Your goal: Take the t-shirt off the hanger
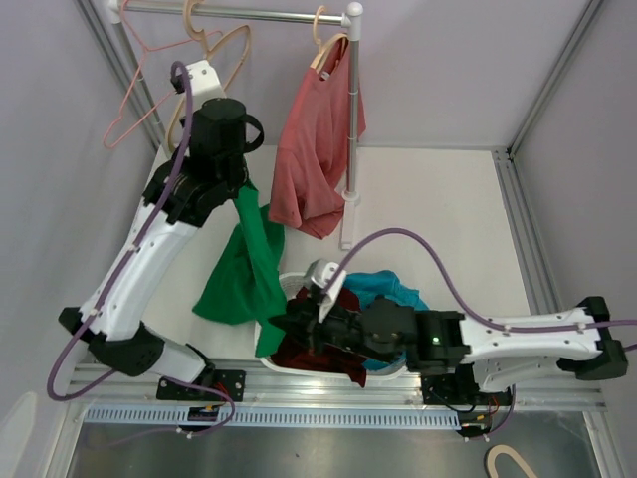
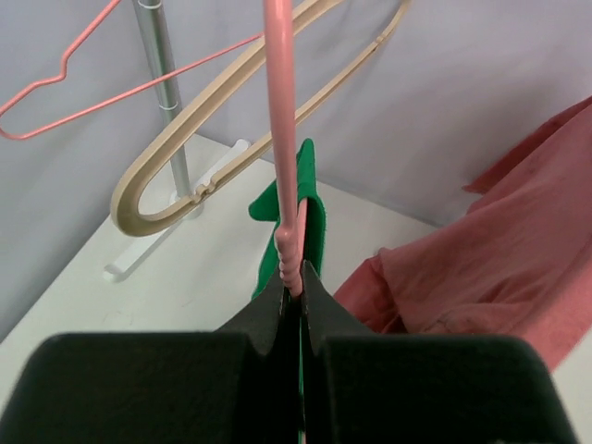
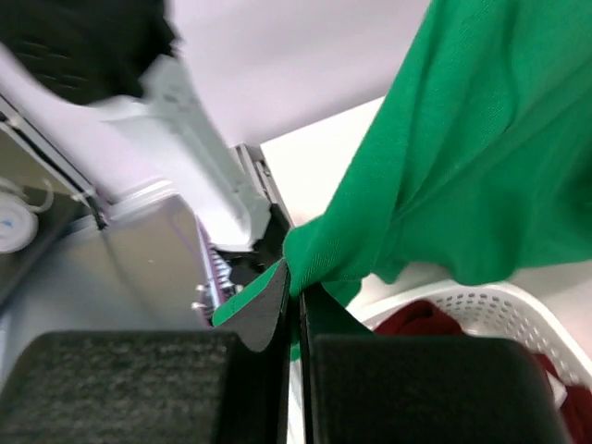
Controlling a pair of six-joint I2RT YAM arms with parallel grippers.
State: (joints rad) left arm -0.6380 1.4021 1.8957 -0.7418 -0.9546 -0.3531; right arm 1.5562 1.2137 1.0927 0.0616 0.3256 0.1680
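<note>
Green tee (image 1: 244, 274) above white table (image 1: 438, 209) w/ grey walls (image 1: 448, 70).

Pale lilac walls (image 1: 448, 70), white tabletop (image 1: 438, 219), metal garment rail (image 1: 249, 13).

In the left wrist view the pink hanger (image 2: 280, 139) ran off the top edge, and the left gripper (image 2: 294, 282) hid most of the green t-shirt (image 2: 314, 231). In the right wrist view the lower right edge cropped the white basket (image 3: 499, 305).
</note>
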